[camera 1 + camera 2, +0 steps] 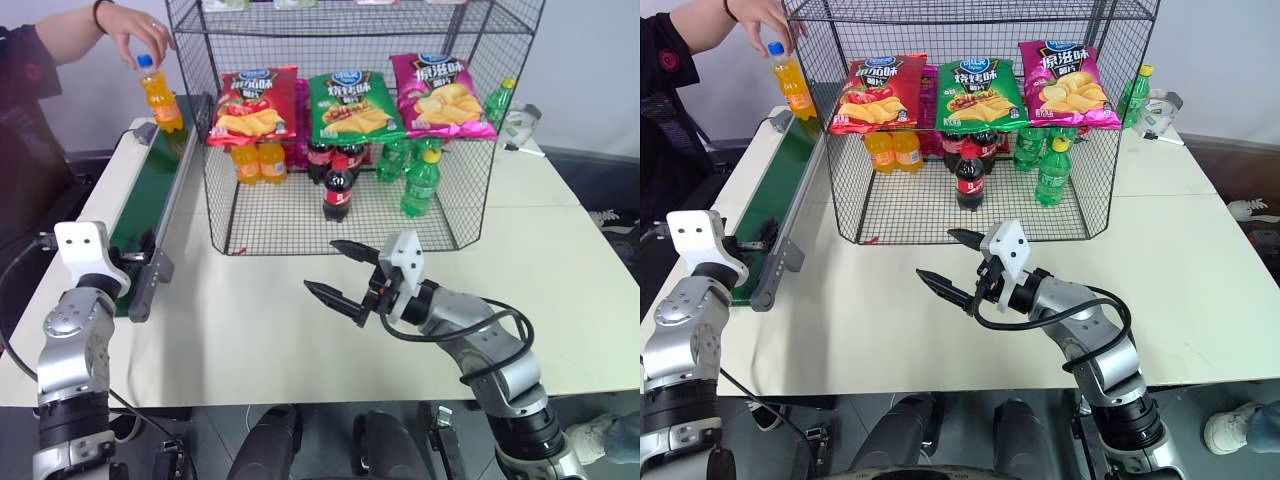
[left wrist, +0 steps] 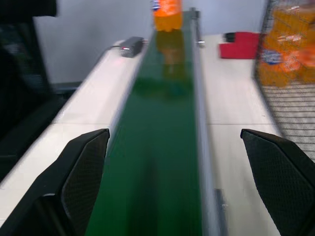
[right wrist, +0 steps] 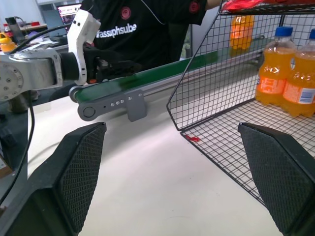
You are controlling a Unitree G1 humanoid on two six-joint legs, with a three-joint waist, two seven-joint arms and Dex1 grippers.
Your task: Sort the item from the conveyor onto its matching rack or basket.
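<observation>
The item, a small orange soda bottle (image 1: 160, 95) with a blue cap, stands upright at the far end of the conveyor (image 1: 150, 195), a person's hand (image 1: 140, 35) gripping its top. My left gripper (image 2: 174, 162) is open, level over the belt's near end and pointing along it toward the bottle (image 2: 166, 12), well short of it. My right gripper (image 1: 322, 265) hangs open above the table, just in front of the black wire rack (image 1: 290, 225), with nothing between its fingers.
The rack holds orange bottles (image 1: 258, 160), cola bottles (image 1: 338, 185) and green bottles (image 1: 420, 180) on its floor, and chip bags (image 1: 350, 105) on the tier above. A person stands at the conveyor's far left. A green bottle (image 1: 500, 100) and white device (image 1: 520, 125) lie behind the rack's right side.
</observation>
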